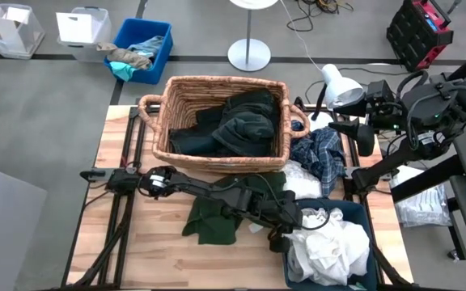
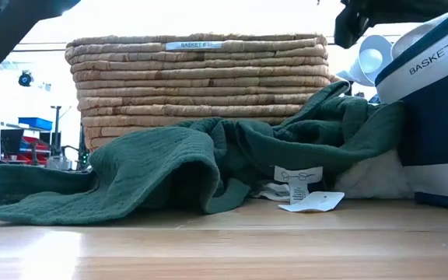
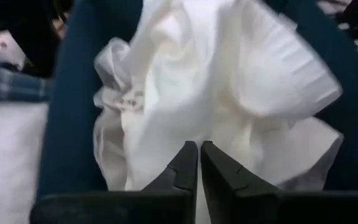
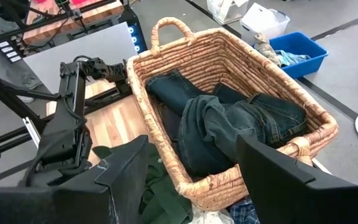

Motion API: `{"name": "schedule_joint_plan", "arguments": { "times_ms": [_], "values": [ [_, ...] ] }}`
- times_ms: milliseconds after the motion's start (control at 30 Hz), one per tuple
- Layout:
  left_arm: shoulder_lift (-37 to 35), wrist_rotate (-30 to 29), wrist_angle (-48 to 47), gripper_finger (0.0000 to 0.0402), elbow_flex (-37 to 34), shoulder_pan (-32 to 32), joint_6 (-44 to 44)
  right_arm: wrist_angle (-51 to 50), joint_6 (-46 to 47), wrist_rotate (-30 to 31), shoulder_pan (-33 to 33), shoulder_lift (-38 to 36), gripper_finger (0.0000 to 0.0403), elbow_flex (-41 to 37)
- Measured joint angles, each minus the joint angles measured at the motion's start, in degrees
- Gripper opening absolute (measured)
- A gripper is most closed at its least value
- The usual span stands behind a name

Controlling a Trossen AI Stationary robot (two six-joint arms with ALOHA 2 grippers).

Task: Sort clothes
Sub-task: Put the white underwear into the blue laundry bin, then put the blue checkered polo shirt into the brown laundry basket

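Left gripper (image 1: 285, 235) reaches across the middle of the table to the rim of the navy fabric basket (image 1: 361, 212) at the near right corner; its fingers (image 3: 180, 171) are pressed together with nothing between them, just in front of crumpled white garments (image 1: 330, 246) heaped in that basket. Wicker basket (image 1: 186, 89) at the table's far edge holds dark garments (image 1: 245, 121). Dark green garment (image 1: 217, 218) lies spread on the wooden table (image 1: 152, 259) in front of the wicker basket. Navy plaid garment (image 1: 320, 158) sits by the right edge, between the two baskets. Right gripper (image 1: 354, 129) waits beyond the far right corner, jaws spread wide, empty.
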Motion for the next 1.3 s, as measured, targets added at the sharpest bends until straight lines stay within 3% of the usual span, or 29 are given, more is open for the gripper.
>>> {"name": "schedule_joint_plan", "arguments": {
  "times_ms": [333,533,833,1000,1300],
  "values": [
    [1.25,-0.98,10.85,0.0000,-5.90,0.26,-0.24,0.01,-0.04,0.13,-0.01,1.92,0.0233,-0.05],
    [3.53,1.98,10.02,0.0000,-6.10,-0.12,1.07,0.00,-0.29,0.47,-0.01,3.63,0.0233,-0.10],
    [3.15,1.88,8.49,0.0000,-6.04,-0.95,-0.92,0.02,-0.03,0.68,-0.01,3.97,0.0233,-0.10],
    [2.89,1.82,6.16,0.0000,-1.30,-0.96,-0.84,0.02,0.28,1.06,-0.01,3.97,0.0233,-0.10],
    [-1.83,2.04,1.08,0.0000,0.15,-0.75,1.37,0.01,0.45,1.07,-0.01,3.93,0.0233,-0.10]
  ]
}}
